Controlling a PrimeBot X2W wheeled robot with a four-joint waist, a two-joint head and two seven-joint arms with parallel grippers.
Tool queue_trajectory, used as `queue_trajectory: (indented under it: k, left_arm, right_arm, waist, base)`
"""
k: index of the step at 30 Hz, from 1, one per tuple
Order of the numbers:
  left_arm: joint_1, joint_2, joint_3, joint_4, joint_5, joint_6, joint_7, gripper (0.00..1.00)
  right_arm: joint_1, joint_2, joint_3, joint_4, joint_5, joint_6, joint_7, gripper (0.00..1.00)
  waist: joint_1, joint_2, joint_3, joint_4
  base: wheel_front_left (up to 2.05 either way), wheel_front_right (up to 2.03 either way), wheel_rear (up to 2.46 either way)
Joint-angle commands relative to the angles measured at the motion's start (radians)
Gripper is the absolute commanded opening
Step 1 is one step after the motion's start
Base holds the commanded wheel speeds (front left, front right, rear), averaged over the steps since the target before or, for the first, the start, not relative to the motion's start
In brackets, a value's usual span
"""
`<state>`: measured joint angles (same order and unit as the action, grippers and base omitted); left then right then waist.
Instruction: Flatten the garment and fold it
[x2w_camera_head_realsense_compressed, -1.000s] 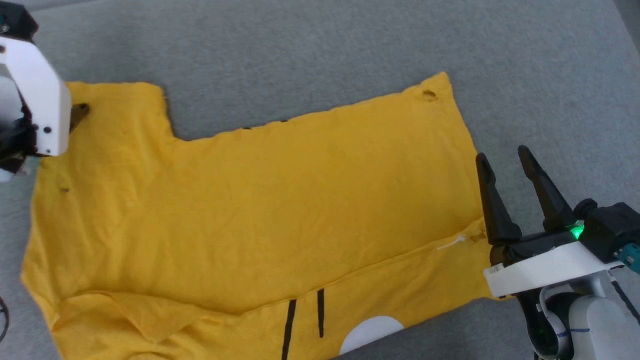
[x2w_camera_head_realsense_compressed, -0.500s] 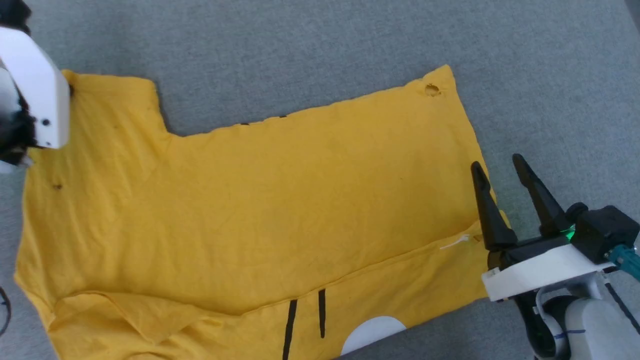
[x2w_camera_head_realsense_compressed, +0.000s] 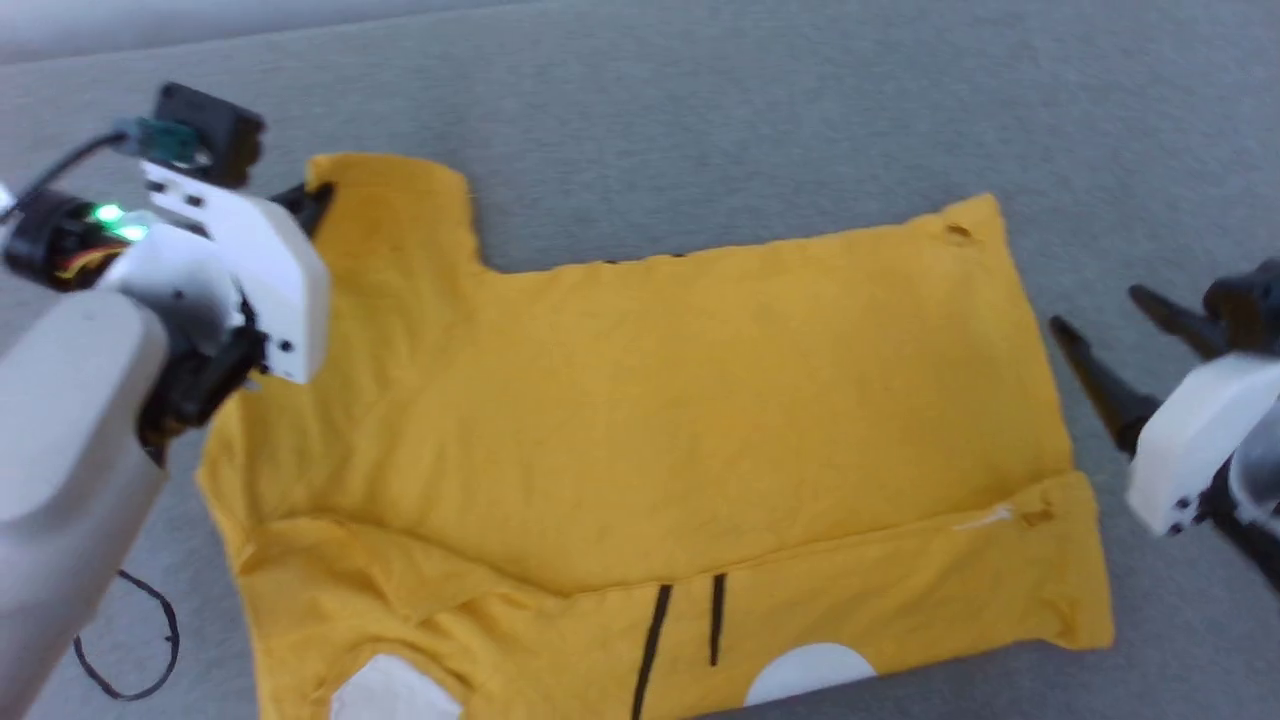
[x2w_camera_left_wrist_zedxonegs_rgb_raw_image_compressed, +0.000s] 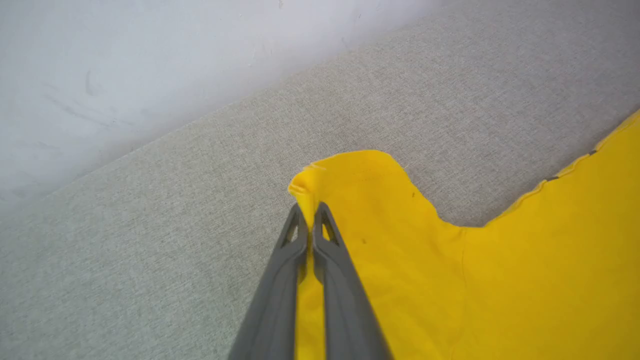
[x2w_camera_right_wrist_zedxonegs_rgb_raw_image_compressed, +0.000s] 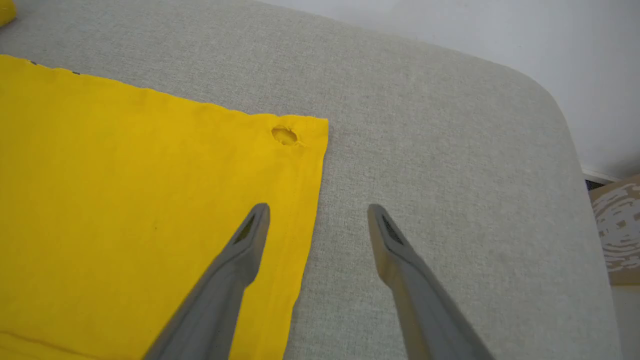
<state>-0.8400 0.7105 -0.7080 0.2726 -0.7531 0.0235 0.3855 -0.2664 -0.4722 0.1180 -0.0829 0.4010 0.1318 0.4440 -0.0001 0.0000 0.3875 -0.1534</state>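
Thin yellow garment (x2w_camera_head_realsense_compressed: 650, 400): sleeve corner pinched in left claw (x2w_camera_left_wrist_zedxonegs_rgb_raw_image_compressed: 310, 210); right claw (x2w_camera_right_wrist_zedxonegs_rgb_raw_image_compressed: 318, 207) wide

Open grey surface (x2w_camera_head_realsense_compressed: 760, 130) rings the garment (x2w_camera_head_realsense_compressed: 650, 400); a wall (x2w_camera_left_wrist_zedxonegs_rgb_raw_image_compressed: 125, 60) borders it.

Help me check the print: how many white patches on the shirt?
2 patches, at the shirt's near edge: one right of the stripes, one further left. More may be cropped.
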Motion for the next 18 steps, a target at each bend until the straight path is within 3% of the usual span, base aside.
queue_trajectory:
  k: [1,7,18]
  left_arm:
    - [0.014,-0.005,-0.005,-0.019,0.011,0.008,-0.013,0.0]
    - [0.05,-0.016,-0.034,-0.171,0.059,0.031,-0.066,0.0]
    - [0.068,-0.047,-0.076,-0.329,0.117,0.068,-0.093,0.0]
  right_arm:
    - [-0.031,-0.013,0.009,0.006,0.02,-0.001,0.025,1.0]
    - [-0.174,-0.152,0.098,0.104,0.091,-0.001,0.197,1.0]
    - [-0.396,-0.256,0.322,0.364,0.069,-0.001,0.301,1.0]
  waist:
    - [0.0001,0.0,-0.039,0.087]
    - [0.0001,0.0,-0.006,0.176]
    - [0.0001,0.0,0.06,0.274]
  base:
    - [0.0,0.0,0.0]
    - [0.0,0.0,0.0]
    - [0.0,0.0,0.0]
